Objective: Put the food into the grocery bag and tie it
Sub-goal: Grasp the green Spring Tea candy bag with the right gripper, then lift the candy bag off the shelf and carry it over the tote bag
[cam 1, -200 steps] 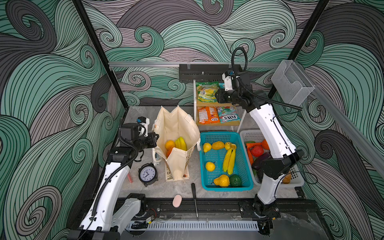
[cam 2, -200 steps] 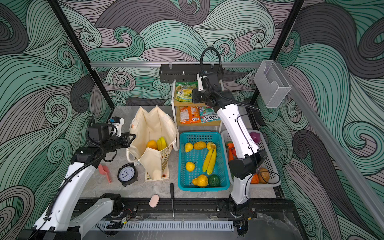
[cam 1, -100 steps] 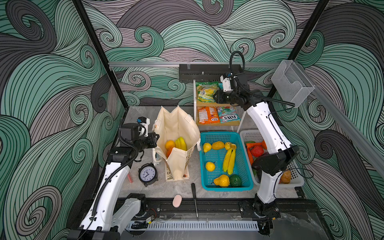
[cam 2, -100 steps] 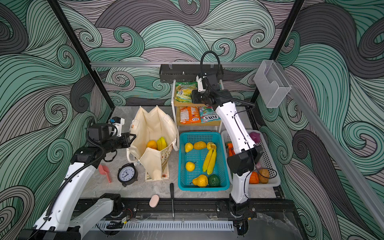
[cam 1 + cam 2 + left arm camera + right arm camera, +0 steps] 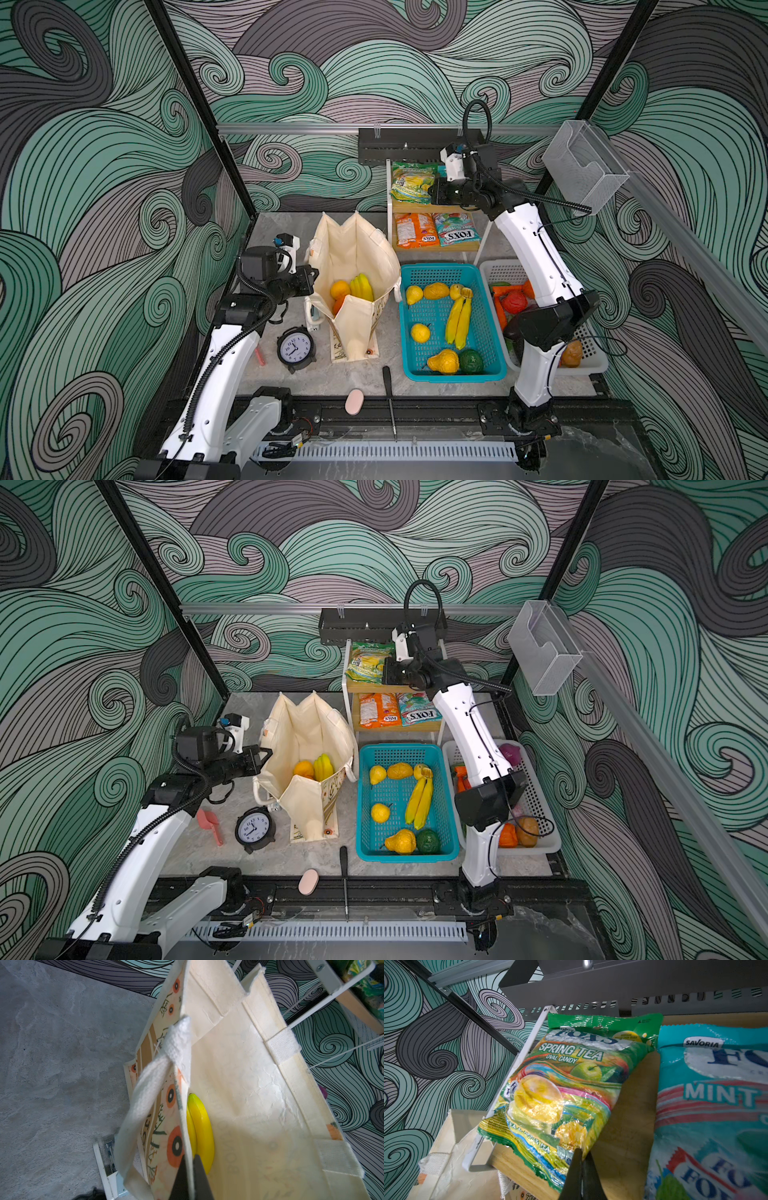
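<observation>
The cream grocery bag (image 5: 353, 253) (image 5: 307, 729) stands open at the left. A yellow banana (image 5: 362, 286) (image 5: 201, 1126) and an orange (image 5: 340, 289) lie inside it. My left gripper (image 5: 309, 277) (image 5: 190, 1167) is shut on the bag's near rim, beside a white strap handle (image 5: 149, 1093). A green-yellow snack packet (image 5: 411, 183) (image 5: 560, 1084) lies on the rack's top shelf. My right gripper (image 5: 432, 193) (image 5: 582, 1159) is shut on its lower corner. A teal mint packet (image 5: 716, 1105) lies next to it.
On the lower shelf lie an orange packet (image 5: 413, 235) and a teal packet (image 5: 455, 235). A teal basket (image 5: 492, 370) of toy fruit and a white basket (image 5: 596, 365) stand on the right. A black clock (image 5: 295, 347), a pink pad (image 5: 354, 402) and a screwdriver (image 5: 388, 390) lie in front.
My right gripper has reached further over the top shelf and has closed on the green-yellow packet's corner. The left arm and the bag have not moved.
</observation>
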{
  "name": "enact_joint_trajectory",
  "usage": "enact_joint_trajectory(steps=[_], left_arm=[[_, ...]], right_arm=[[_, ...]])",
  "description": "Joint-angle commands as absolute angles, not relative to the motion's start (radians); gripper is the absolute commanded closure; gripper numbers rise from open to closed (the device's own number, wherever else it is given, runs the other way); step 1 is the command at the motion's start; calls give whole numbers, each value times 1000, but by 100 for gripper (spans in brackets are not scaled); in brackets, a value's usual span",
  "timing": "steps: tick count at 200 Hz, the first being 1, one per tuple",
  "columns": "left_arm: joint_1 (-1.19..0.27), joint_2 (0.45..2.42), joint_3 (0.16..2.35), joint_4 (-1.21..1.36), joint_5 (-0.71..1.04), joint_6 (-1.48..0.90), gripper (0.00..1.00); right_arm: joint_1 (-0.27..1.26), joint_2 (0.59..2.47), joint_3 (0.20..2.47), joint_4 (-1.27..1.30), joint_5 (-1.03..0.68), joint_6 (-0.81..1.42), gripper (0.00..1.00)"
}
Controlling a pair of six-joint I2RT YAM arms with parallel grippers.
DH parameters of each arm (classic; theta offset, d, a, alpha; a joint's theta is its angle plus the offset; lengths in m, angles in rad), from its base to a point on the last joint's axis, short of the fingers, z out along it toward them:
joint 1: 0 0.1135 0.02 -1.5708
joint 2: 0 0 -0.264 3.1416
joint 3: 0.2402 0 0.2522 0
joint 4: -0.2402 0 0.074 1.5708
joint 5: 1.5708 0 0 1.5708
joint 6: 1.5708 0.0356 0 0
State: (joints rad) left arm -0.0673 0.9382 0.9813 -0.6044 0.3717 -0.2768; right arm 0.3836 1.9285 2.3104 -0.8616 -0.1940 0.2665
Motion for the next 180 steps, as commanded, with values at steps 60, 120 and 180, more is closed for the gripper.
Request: enact_joint_trajectory(steps=[60, 120, 180], left_arm=[[-64, 933, 982, -594, 397, -260, 100], [-64, 927, 982, -593, 396, -260, 100], [-64, 925, 981, -592, 399, -259, 100]], right_arm=[[388, 1899, 2478, -800, -395, 307, 100], [406, 1862, 2502, -770, -489, 354, 100], [463, 1782, 2511, -789, -473, 330, 100]])
